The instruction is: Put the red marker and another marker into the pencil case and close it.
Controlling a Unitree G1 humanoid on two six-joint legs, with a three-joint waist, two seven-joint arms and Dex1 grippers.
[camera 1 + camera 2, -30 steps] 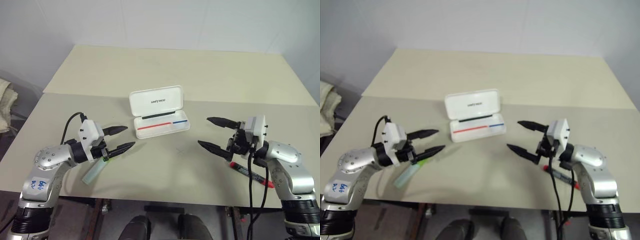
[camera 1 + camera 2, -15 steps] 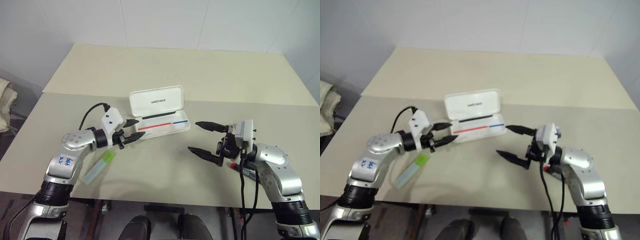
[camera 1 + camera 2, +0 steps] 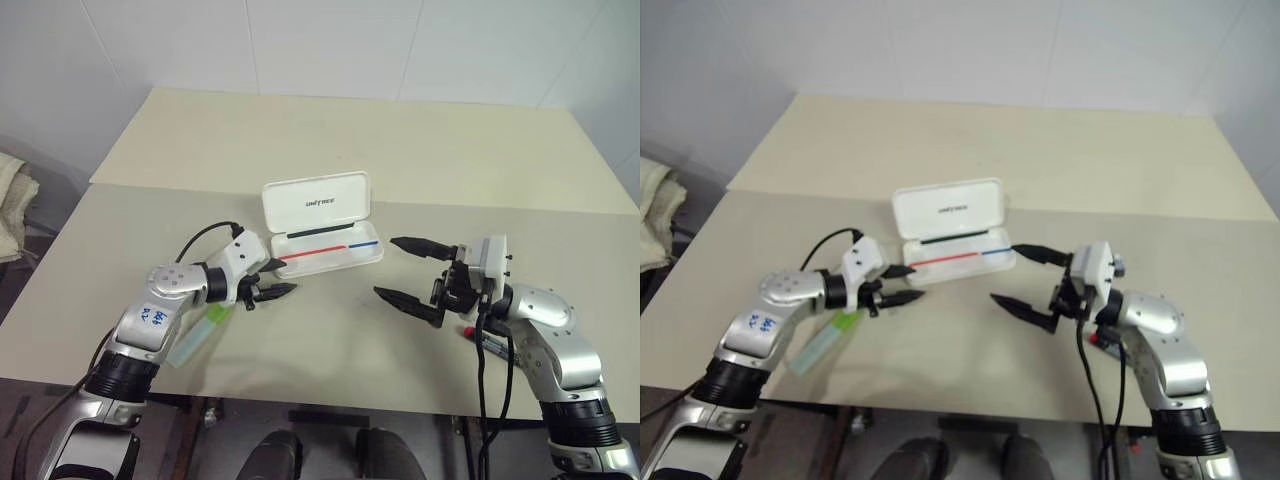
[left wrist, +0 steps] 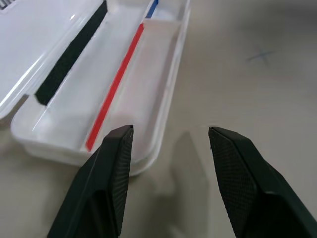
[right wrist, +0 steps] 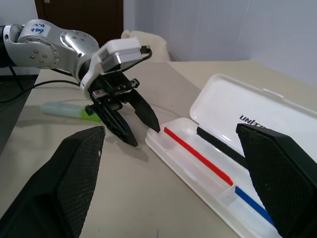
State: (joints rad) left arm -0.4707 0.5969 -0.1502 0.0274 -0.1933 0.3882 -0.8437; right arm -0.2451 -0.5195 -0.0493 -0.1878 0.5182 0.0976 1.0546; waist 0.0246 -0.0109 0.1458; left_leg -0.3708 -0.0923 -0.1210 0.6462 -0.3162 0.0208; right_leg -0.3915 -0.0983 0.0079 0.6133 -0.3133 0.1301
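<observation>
The white pencil case (image 3: 322, 222) lies open at mid-table, its lid up and its tray showing a red and a blue stripe. My left gripper (image 3: 279, 278) is open and empty, with its tips at the tray's left end (image 4: 94, 114). The pale green marker (image 3: 198, 338) lies flat on the table behind that gripper, under my left forearm. My right gripper (image 3: 386, 267) is open wide and empty, pointing left, just right of the case. The red marker (image 3: 490, 342) lies on the table under my right wrist, partly hidden by it.
The beige table (image 3: 340, 340) has a seam behind the case and a second panel beyond it. A small cross mark (image 4: 261, 55) sits on the surface in front of the case. A pale cloth bundle (image 3: 12, 200) lies off the table's left edge.
My left gripper has moved forward and right, from over the green marker to the case's left end. The green marker stays on the table. My right gripper has moved a little left, toward the case.
</observation>
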